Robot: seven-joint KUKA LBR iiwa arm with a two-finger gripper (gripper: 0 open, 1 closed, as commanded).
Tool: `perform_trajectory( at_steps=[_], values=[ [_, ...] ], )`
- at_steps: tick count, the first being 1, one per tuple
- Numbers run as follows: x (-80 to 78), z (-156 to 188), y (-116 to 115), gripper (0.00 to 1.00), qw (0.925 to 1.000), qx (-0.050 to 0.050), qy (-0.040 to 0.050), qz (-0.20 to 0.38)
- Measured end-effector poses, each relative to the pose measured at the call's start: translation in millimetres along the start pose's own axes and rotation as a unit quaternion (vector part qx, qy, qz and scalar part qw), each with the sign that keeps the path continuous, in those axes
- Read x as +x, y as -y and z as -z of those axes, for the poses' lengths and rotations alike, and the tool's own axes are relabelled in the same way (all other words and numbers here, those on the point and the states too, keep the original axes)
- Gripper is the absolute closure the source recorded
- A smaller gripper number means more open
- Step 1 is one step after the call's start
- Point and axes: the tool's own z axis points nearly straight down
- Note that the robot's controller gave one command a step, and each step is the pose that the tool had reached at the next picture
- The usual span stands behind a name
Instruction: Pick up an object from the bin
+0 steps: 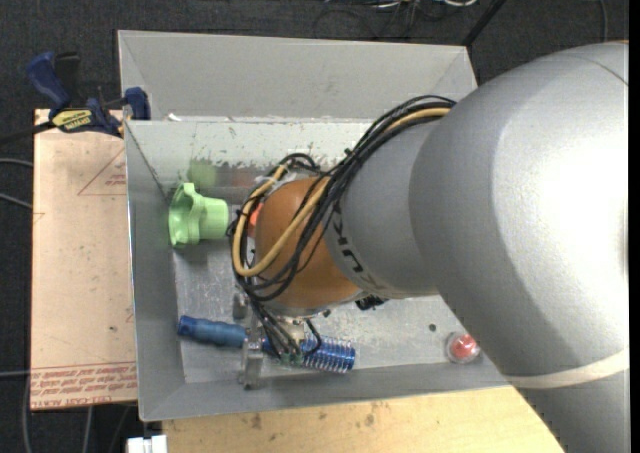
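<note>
Presently the gripper (266,351), state we cannot tell, sits lower centre between blue peg (208,331) and spring (331,354); we should centre on one.

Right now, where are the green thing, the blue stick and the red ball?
green thing (194,214): camera view, its wide middle.
blue stick (210,331): camera view, mid-shaft.
red ball (462,347): camera view, its top.
</note>
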Motion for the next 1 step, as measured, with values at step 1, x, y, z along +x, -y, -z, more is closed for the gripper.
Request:
perform_trajectory(
  at_steps=[1],
  values=[
    [-1.4,0.4,-0.3,0.00,1.0000,-0.001,0.0017,0.000]
  ],
)
